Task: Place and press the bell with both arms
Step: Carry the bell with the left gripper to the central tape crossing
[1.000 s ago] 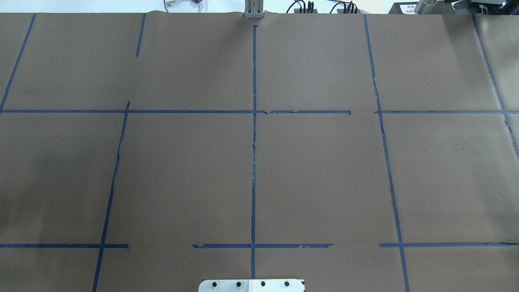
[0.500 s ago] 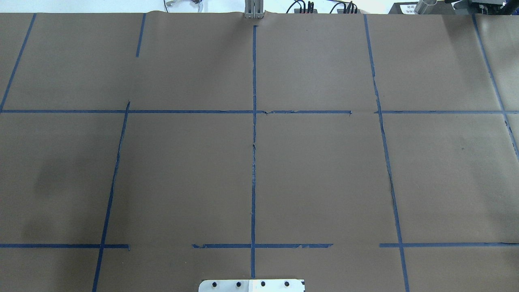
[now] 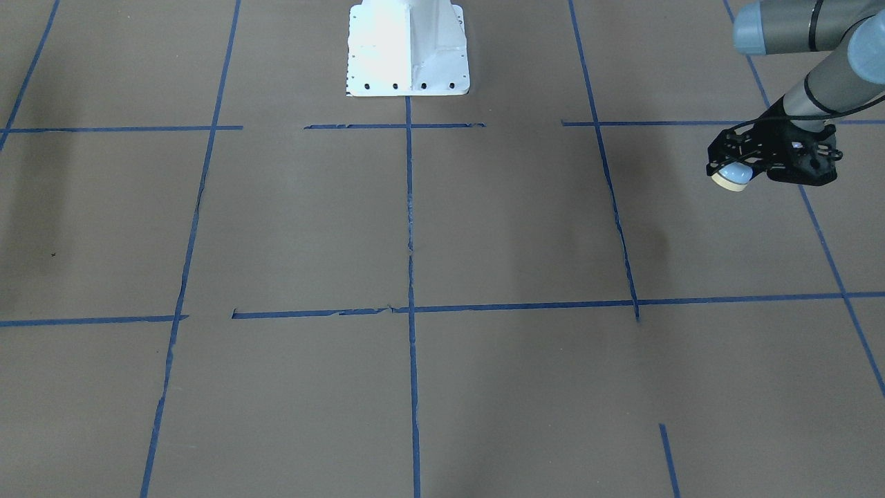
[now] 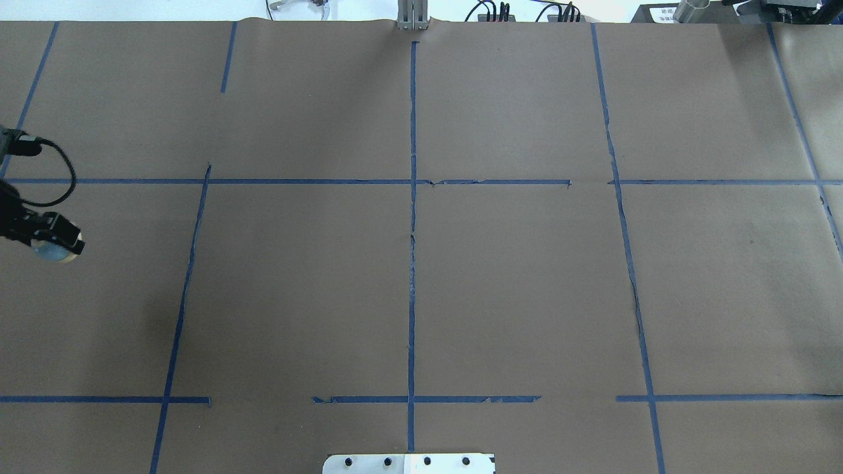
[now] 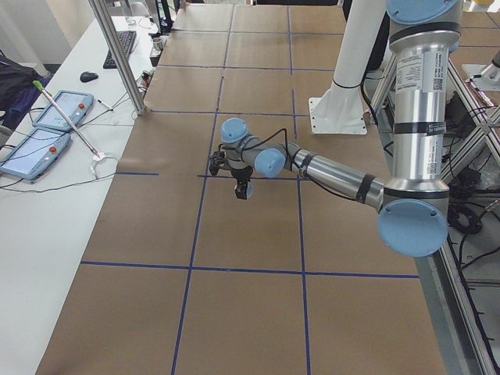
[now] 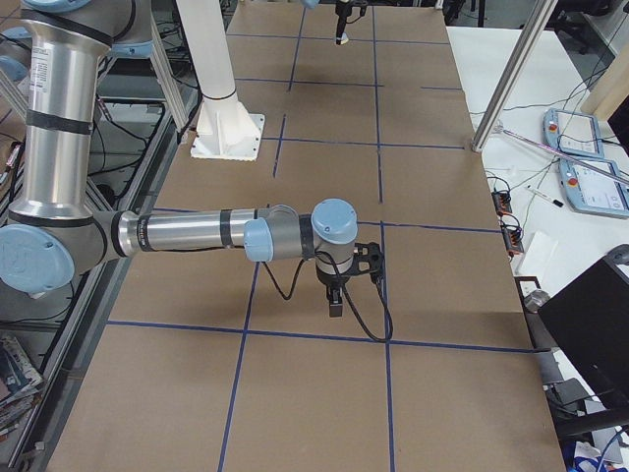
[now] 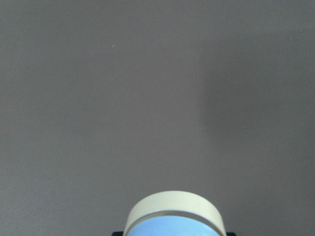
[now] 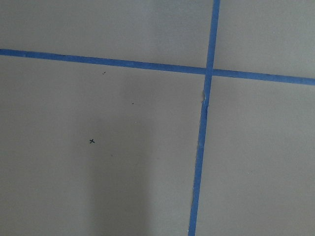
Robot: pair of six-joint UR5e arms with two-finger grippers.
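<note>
The left gripper [image 4: 58, 242], out of the overhead view 1 second ago, has come in at its edge, clamped around the bell [image 4: 51, 253], well to the left of the pedestal [image 3: 406, 48]. The right gripper [image 6: 335, 300] hangs well to the pedestal's right; I cannot tell whether its fingers are apart.

Nothing fully legible. A white label [image 5: 418, 74] on the left arm [image 5: 412, 152] has print and a code, too small to read. A white sign [image 4: 660, 12] past the brown paper [image 4: 527, 296] has blurred characters. A small x mark [image 8: 91, 141] is inked on the paper.
</note>
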